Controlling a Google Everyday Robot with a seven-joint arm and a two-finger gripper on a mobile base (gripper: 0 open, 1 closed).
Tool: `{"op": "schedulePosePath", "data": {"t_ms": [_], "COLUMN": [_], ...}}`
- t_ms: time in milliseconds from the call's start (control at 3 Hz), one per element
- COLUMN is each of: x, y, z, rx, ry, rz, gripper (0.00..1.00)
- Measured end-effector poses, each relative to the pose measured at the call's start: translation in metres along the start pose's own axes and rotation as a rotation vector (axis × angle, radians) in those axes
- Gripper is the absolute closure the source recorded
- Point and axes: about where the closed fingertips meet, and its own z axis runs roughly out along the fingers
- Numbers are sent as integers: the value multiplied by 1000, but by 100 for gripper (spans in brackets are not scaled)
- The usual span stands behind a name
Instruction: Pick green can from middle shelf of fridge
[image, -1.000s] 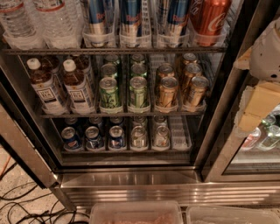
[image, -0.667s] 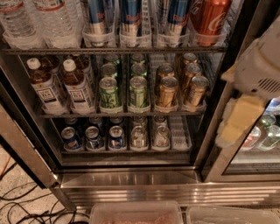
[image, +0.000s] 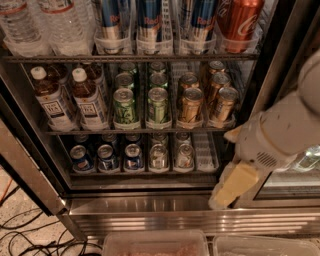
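Note:
Two green cans (image: 124, 106) (image: 157, 105) stand side by side at the front of the middle shelf (image: 145, 131), with more green cans lined up behind them. The fridge (image: 150, 206) stands open before me. My gripper (image: 230, 187) hangs on the pale arm (image: 280, 130) at the lower right, in front of the fridge's right door post. It is below the middle shelf and well to the right of the green cans, touching nothing that I can see.
Gold cans (image: 191, 105) stand right of the green ones and tea bottles (image: 52, 100) to their left. Water bottles, tall blue cans and a red can fill the shelf above; blue Pepsi cans (image: 81, 158) and silver cans sit below. Plastic bins (image: 155, 244) and floor cables (image: 30, 235) lie low.
The arm and gripper have swung down and to the left from the right edge, now lower and nearer the open fridge. The cans have not moved.

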Motion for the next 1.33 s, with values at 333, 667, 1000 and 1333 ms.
{"op": "schedulePosePath", "data": {"t_ms": [333, 667, 1000, 1333], "x": [-14, -50, -74, -74], "y": [10, 12, 24, 24], "z": [32, 36, 29, 29], "rx": [-8, 13, 4, 4], "ry": [-198, -420, -500, -500], "rz": [-23, -58, -107, -107], "gripper": [0, 0, 0, 0]}}
